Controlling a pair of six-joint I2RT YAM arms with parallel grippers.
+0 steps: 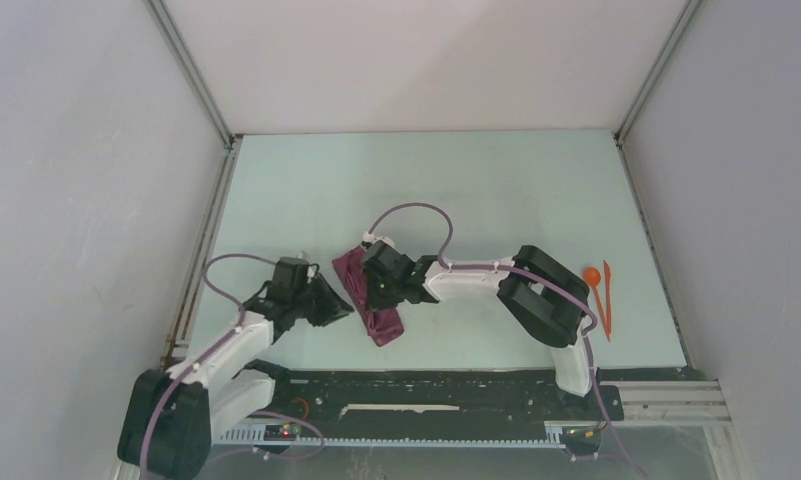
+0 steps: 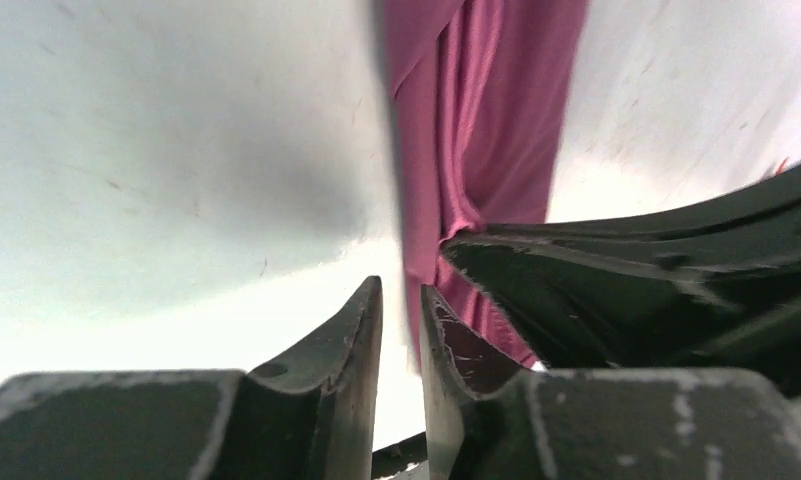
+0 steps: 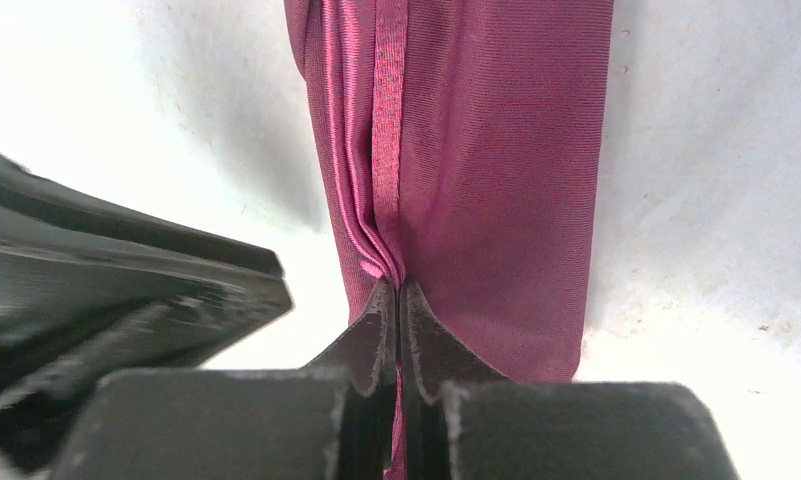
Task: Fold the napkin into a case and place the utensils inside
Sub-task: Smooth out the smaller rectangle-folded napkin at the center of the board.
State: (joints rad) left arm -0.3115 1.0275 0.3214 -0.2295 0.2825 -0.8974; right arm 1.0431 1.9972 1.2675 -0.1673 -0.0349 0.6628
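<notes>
The napkin [image 1: 384,322] lies mid-table as a narrow maroon strip, running from far left to near right. My right gripper [image 1: 377,293] is over it and shut on a raised fold of the cloth; in the right wrist view the gripper [image 3: 397,295] pinches a pleat of the napkin [image 3: 496,150]. My left gripper [image 1: 342,306] is just left of the strip. In the left wrist view the left gripper [image 2: 401,300] stands a narrow gap apart, with the napkin's edge [image 2: 486,120] at its right finger and nothing held. The orange spoon [image 1: 594,285] and the slim orange utensil [image 1: 608,300] lie side by side at the right.
Grey walls enclose the pale green table [image 1: 476,190] on three sides. The black base rail [image 1: 426,395] runs along the near edge. The right arm's elbow [image 1: 546,295] stands between the napkin and the utensils. The two grippers are close together over the cloth.
</notes>
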